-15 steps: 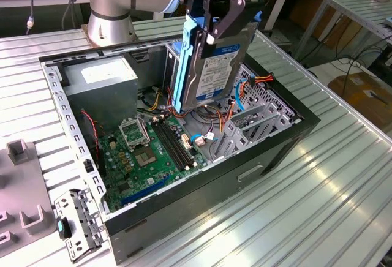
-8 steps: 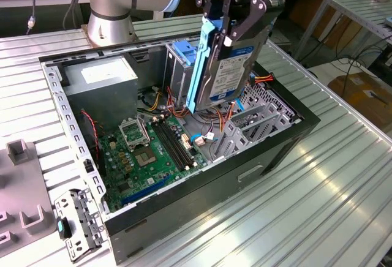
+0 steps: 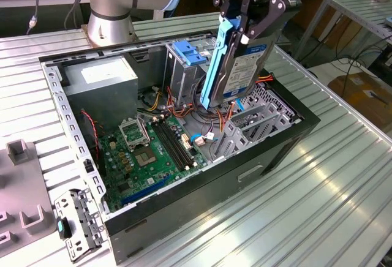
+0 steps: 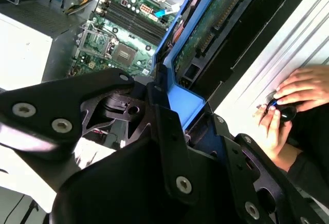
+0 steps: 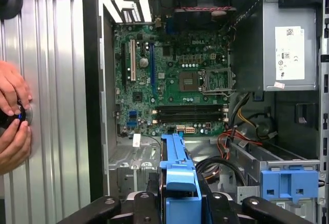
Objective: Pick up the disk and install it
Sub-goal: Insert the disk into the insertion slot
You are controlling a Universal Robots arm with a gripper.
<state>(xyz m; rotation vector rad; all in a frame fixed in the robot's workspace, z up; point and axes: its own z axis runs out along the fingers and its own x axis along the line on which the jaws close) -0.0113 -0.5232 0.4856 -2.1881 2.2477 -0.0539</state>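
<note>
My gripper [image 3: 243,27] is shut on the disk [image 3: 244,66], a silver drive with a white-and-blue label in a blue plastic bracket [image 3: 215,71]. I hold it on edge, hanging over the middle of the open computer case [image 3: 269,150], its lower end just above the cables. The second wrist view shows the disk's green circuit side [image 4: 216,26] and the blue bracket [image 4: 187,103] between my black fingers [image 4: 169,131]. In the first wrist view the bracket's edge [image 5: 177,170] points down toward the motherboard [image 5: 175,75].
Inside the case are a grey power supply box with a white sticker [image 3: 101,80], a drive cage with a blue tab [image 3: 187,52] and loose cables [image 3: 211,120]. A person's hands [image 5: 13,116] rest on the ribbed table beside the case. The arm's base [image 3: 110,10] stands behind it.
</note>
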